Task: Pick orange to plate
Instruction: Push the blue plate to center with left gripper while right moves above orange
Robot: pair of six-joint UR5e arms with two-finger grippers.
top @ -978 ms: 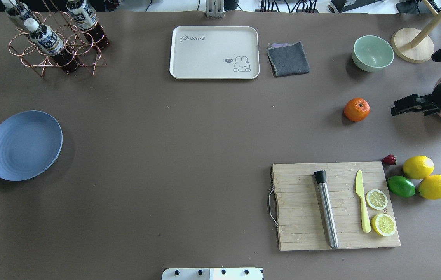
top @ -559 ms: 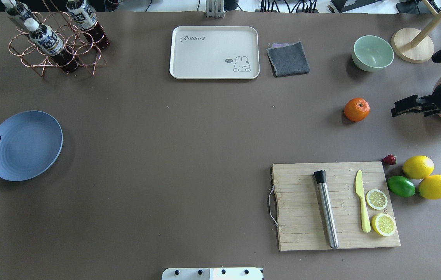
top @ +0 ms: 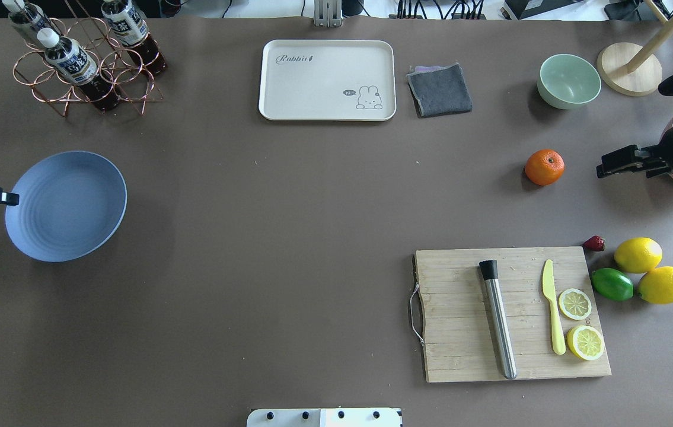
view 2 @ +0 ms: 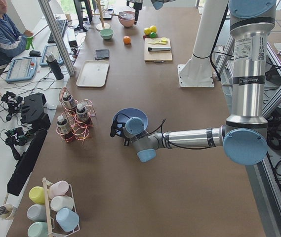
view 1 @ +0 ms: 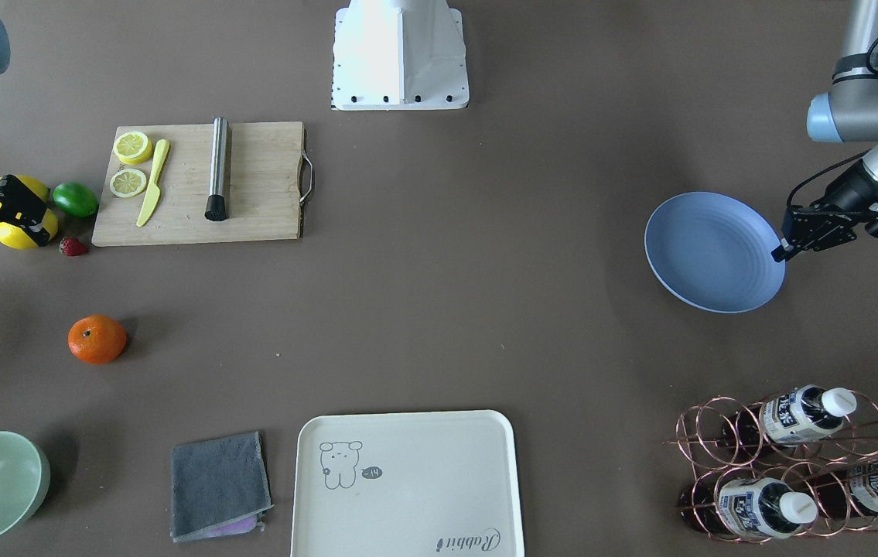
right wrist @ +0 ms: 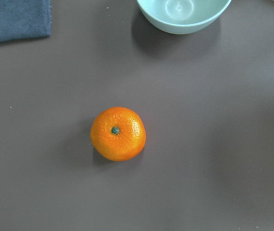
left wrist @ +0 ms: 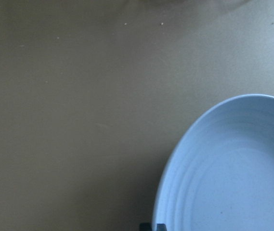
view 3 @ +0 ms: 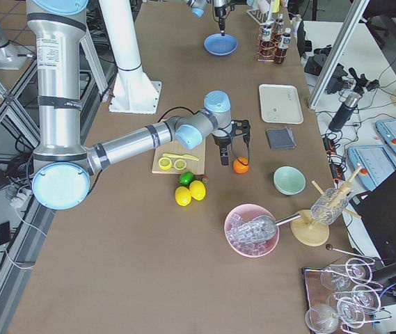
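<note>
Task barely started, by my read. The orange (top: 544, 166) sits on the bare bench (top: 289, 237), stem dimple up, nothing gripping it. It is near the green bowl (top: 569, 80) and on the far side of the cutting board (top: 511, 314). The plate (top: 66, 204) is well apart from it, right across the bench on the robot's left side, with nothing on it.

The left tool (top: 11, 198) is at the plate's outer rim. Its fingers look pinched together on that rim, and the left wrist view shows the tips right at the edge. The plate is lifted, not resting on the bench.

The right tool (top: 602, 165) is the one near the fruit. Its fingers stand apart, empty, which is clearest from the right-end view. From overhead the orange lies just beside it toward the bench's middle, with a clear gap and no contact. The right wrist view has the orange almost centred below, so the aim looks about right, but the fruit is not between the fingers.

What's left, as I judge it, is everything: get over the orange, close on it, lift, cross to the plate and set it down. It's round, so it may roll if nudged.
</note>
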